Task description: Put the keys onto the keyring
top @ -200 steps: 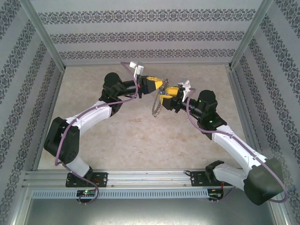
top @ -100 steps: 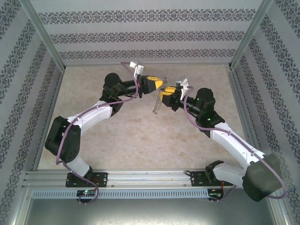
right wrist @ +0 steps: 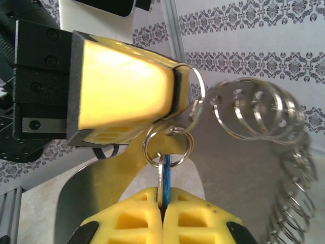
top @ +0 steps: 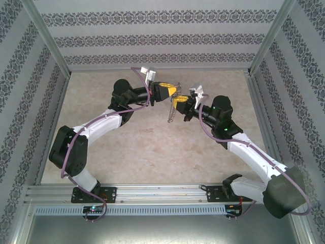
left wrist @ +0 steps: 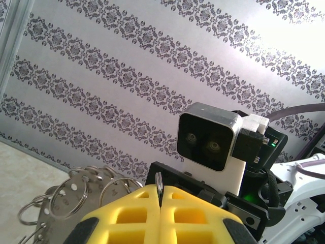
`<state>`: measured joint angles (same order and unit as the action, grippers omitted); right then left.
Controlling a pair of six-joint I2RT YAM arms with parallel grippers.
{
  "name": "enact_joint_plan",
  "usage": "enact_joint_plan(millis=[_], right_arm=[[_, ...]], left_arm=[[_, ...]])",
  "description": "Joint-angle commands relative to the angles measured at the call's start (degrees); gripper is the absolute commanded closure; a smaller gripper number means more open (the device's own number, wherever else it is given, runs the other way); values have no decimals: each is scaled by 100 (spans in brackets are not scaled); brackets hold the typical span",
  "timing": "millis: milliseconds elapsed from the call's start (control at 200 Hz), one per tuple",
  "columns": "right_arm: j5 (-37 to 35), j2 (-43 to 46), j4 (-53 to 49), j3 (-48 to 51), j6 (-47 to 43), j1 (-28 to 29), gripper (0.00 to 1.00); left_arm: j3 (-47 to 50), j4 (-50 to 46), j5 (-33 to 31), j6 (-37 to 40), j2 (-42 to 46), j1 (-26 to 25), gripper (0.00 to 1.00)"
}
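Yellow-padded left gripper point(left wrist: 160, 197) and right gripper point(right wrist: 162, 203), silvery metal keyring point(right wrist: 238, 168), small blue-headed key point(right wrist: 166, 178), pale walls point(top: 162, 31) with dark floral bands, mottled beige tabletop point(top: 152, 147).

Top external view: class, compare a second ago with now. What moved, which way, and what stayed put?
The right gripper barely shifted, but its fingers closed inward on the keyring hanging between it and the left gripper. The left arm stayed put, and neither gripper let go.
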<state>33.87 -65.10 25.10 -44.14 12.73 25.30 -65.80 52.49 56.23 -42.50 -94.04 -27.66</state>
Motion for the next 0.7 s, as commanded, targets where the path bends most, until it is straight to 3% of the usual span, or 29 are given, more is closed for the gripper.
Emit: enact_joint_plan(millis=[0,694], right_arm=[[179,-44,197,-192,1,97,100],[-316,343,-365,-107,60,-105,100]], left_arm=[[-8,463,-99,-3,-9,2,100],[76,283,-67,208,68,10,100]])
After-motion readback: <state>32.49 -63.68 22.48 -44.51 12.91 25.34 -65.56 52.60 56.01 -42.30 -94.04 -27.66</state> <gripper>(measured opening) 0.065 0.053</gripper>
